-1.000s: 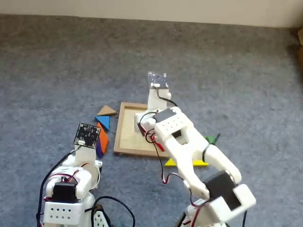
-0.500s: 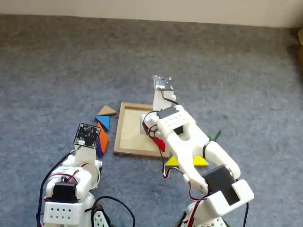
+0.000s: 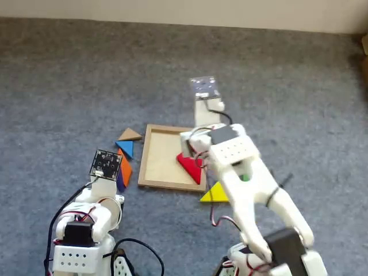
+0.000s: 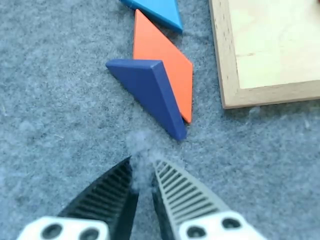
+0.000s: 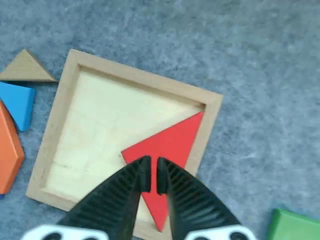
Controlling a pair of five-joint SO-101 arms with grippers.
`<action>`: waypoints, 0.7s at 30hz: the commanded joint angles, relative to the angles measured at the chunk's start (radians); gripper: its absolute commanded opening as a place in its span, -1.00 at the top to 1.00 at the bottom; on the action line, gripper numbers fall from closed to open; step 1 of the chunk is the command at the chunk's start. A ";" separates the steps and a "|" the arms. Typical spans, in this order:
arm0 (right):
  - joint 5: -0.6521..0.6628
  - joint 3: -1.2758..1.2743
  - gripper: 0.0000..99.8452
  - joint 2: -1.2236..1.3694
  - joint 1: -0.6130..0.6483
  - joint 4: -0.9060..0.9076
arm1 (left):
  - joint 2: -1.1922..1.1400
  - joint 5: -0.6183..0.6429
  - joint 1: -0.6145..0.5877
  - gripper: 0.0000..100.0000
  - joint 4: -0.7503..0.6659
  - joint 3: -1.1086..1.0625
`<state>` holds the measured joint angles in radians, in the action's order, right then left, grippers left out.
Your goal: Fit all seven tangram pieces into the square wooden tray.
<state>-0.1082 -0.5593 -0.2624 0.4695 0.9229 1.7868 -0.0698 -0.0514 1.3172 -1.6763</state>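
Red triangle [image 3: 191, 167] inside wooden tray [image 3: 144, 156] at frame centre, right claw [image 5: 150, 175] pinched together over it, left claw [image 4: 142, 172] together, lower left

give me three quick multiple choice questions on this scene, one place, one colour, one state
1. Where is the red triangle? A in the tray; B left of the tray; C held in the air.
2. Colour of the piece nearest the left pincer? A yellow; B green; C dark blue.
3. The right pincer is: A wide open; B shut, holding nothing; C gripping the triangle.
Answers: A, it lies flat on the tray floor; C, the dark blue triangle sits just beyond the tips; B, it is closed with nothing between.
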 commanded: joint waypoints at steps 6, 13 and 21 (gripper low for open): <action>0.321 0.022 0.94 -0.058 -0.068 0.208 | 0.038 -0.006 -0.015 0.99 0.005 -0.019; 0.621 0.021 0.94 0.008 -0.111 0.308 | 0.038 -0.006 -0.015 0.99 0.005 -0.019; 0.855 0.021 0.93 0.007 -0.111 0.420 | 0.038 -0.006 -0.015 0.99 0.005 -0.019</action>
<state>0.6605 -0.5593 -0.2409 0.3728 1.2942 1.7868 -0.0698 -0.0514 1.3172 -1.6763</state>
